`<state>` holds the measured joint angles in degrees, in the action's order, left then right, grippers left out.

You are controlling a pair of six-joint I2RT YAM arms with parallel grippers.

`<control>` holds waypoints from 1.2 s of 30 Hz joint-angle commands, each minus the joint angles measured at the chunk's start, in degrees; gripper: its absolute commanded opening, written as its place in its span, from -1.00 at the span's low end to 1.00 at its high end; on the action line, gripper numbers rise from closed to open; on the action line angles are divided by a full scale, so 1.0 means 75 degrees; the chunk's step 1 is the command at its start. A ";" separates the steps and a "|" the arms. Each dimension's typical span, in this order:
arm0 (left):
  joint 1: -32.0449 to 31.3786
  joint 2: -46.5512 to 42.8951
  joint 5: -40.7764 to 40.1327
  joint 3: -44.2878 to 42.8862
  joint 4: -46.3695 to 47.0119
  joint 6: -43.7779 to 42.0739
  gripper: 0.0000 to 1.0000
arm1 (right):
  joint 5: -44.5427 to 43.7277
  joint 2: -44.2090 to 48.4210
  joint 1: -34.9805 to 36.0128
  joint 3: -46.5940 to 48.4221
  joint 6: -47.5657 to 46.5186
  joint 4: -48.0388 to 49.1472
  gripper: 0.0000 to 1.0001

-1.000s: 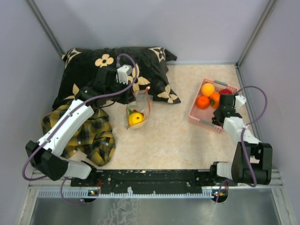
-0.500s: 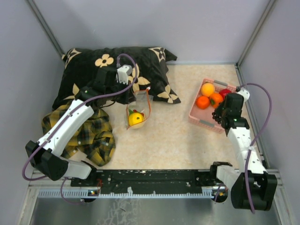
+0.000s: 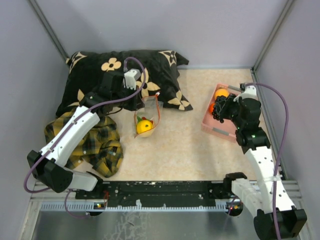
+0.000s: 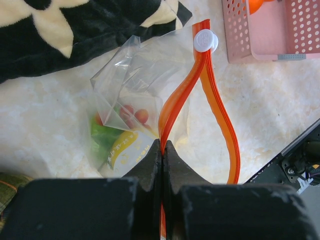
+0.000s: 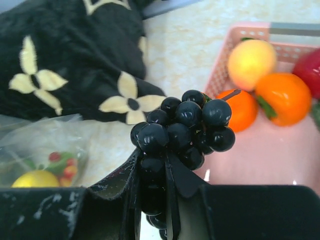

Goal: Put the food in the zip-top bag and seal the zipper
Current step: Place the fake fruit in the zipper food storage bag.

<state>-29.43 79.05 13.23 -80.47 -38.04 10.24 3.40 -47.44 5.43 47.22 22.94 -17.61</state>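
The clear zip-top bag (image 3: 148,116) stands in the middle of the table with its mouth open, a yellow lemon (image 4: 123,146) and a green piece (image 4: 100,135) inside. My left gripper (image 4: 163,147) is shut on one side of the orange zipper (image 4: 177,95); the other side bows out to the right, up to a white slider (image 4: 205,40). My right gripper (image 5: 155,165) is shut on the dark grape bunch (image 5: 185,127), held over the pink basket's left edge (image 3: 218,131). Two oranges (image 5: 282,97), a yellow-orange fruit (image 5: 251,62) and a red apple (image 5: 311,67) lie in the basket.
A black pillow with cream flowers (image 3: 115,75) lies behind the bag, and the left arm reaches over it. A yellow-black plaid cloth (image 3: 97,142) is bunched at the left. Grey walls close in the table on three sides.
My right arm has risen from the basket's right side and swung left and back, bringing the grape bunch over the basket's left part. The left arm and the bag have not moved.
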 commanded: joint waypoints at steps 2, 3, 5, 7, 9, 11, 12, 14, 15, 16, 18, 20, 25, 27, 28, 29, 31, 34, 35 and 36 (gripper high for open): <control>0.0057 -0.0151 0.0179 0.0053 0.0236 0.0017 -1.00 | 0.0915 0.0214 0.0624 0.0590 -0.0144 0.0703 -1.00; 0.0048 -0.0166 0.0160 0.0047 0.0239 0.0015 -1.00 | 0.1057 0.0194 0.0766 0.0647 -0.0176 0.0739 -1.00; 0.0056 -0.0173 0.0144 0.0053 0.0254 0.0028 -1.00 | 0.1402 0.0120 0.1028 0.0754 -0.0209 0.0852 -1.00; 0.0046 -0.0168 0.0146 0.0053 0.0245 0.0029 -1.00 | 0.1672 0.0032 0.1326 0.0839 -0.0244 0.1012 -1.00; 0.0052 -0.0168 0.0127 0.0053 0.0255 0.0022 -1.00 | 0.1883 -0.0029 0.1678 0.0894 -0.0289 0.1185 -1.00; 0.0067 -0.0169 0.0112 0.0055 0.0253 0.0029 -1.00 | 0.2288 -0.0124 0.1875 0.0958 -0.0316 0.1342 -1.00; 0.0055 -0.0160 0.0112 0.0053 0.0247 0.0029 -1.00 | 0.2591 -0.0191 0.1928 0.0980 -0.0310 0.1431 -1.00; 0.0059 -0.0151 0.0122 0.0047 0.0245 0.0032 -1.00 | 0.3121 -0.0325 0.2059 0.1039 -0.0240 0.1607 -1.00; 0.0062 -0.0145 0.0132 0.0052 0.0246 0.0040 -1.00 | 0.3360 -0.0390 0.2151 0.1060 -0.0206 0.1692 -1.00; 0.0065 -0.0135 0.0138 0.0053 0.0250 0.0041 -1.00 | 0.3508 -0.0460 0.2265 0.1105 -0.0175 0.1744 -1.00; 0.0059 -0.0122 0.0133 0.0056 0.0251 0.0041 -1.00 | 0.3770 -0.0634 0.2528 0.1188 -0.0133 0.1841 -1.00; 0.0063 -0.0121 0.0124 0.0053 0.0246 0.0041 -1.00 | 0.3995 -0.0840 0.2826 0.1306 -0.0082 0.1958 -1.00; 0.0068 -0.0119 0.0126 0.0053 0.0245 0.0042 -1.00 | 0.4602 -0.1372 0.3555 0.1492 0.0209 0.2467 -1.00; 0.0061 -0.0116 0.0124 0.0053 0.0244 0.0041 -1.00 | 0.4748 -0.1573 0.3826 0.1563 0.0291 0.2646 -1.00; 0.0065 -0.0121 0.0133 0.0053 0.0250 0.0038 -1.00 | 0.4857 -0.1703 0.3926 0.1594 0.0359 0.2781 -1.00; 0.0067 -0.0130 0.0132 0.0053 0.0249 0.0041 -1.00 | 0.4951 -0.1808 0.4034 0.1616 0.0443 0.2888 -1.00; 0.0063 -0.0130 0.0141 0.0053 0.0253 0.0044 -1.00 | 0.5090 -0.2026 0.4164 0.1657 0.0640 0.3103 -1.00; 0.0066 -0.0133 0.0171 0.0053 0.0254 0.0041 -1.00 | 0.5258 -0.2338 0.4339 0.1650 0.1011 0.3573 -1.00; 0.0058 -0.0133 0.0172 0.0053 0.0248 0.0041 -1.00 | 0.5273 -0.2467 0.4391 0.1659 0.1136 0.3703 -1.00; 0.0063 -0.0122 0.0188 0.0052 0.0252 0.0041 -1.00 | 0.5277 -0.2586 0.4439 0.1686 0.1219 0.3794 -1.00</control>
<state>-29.15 79.05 13.56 -80.40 -37.65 10.28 40.10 -64.69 37.19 56.31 27.79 2.72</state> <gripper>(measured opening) 0.008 0.188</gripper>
